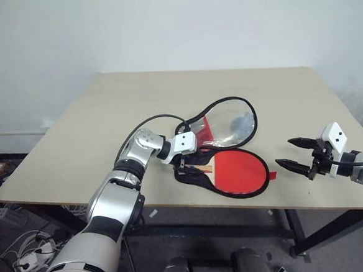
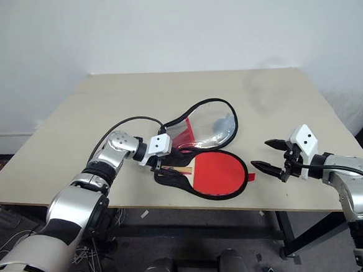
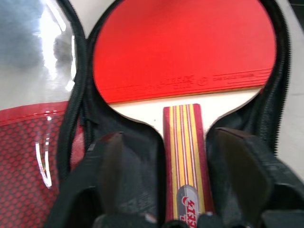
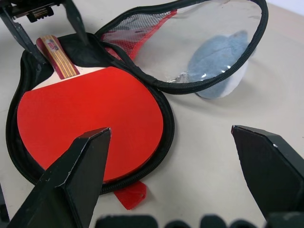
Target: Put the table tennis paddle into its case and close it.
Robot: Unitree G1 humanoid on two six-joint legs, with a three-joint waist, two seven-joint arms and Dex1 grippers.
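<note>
The paddle (image 4: 90, 118) lies red face up inside the black half of the case (image 4: 166, 128), which sits open on the table (image 1: 105, 110). The case's clear lid (image 4: 209, 42), with its red mesh panel, is folded back on the far side of the paddle and lies flat, joined along the far edge of the black half.

The left gripper (image 2: 161, 168) sits at the handle end of the case, its 2 black fingers (image 3: 111, 171) spread apart on either side of the wooden handle (image 3: 185, 152) with a gap on each side, so it grips nothing. Ahead of it along the handle is the red blade; the zipper edging runs round both sides, and the lid's red panel lies just beside one finger.

The right gripper (image 2: 269, 155) hangs over the table, well apart from the case, its 2 fingers (image 4: 80, 175) spread wide and empty. Ahead of it lie the round end of the black half and a small red tab (image 4: 130, 195) sticking out from the case rim. Under the clear lid a pale blue-grey patch (image 4: 221, 59) shows through the plastic; what it is cannot be told.
</note>
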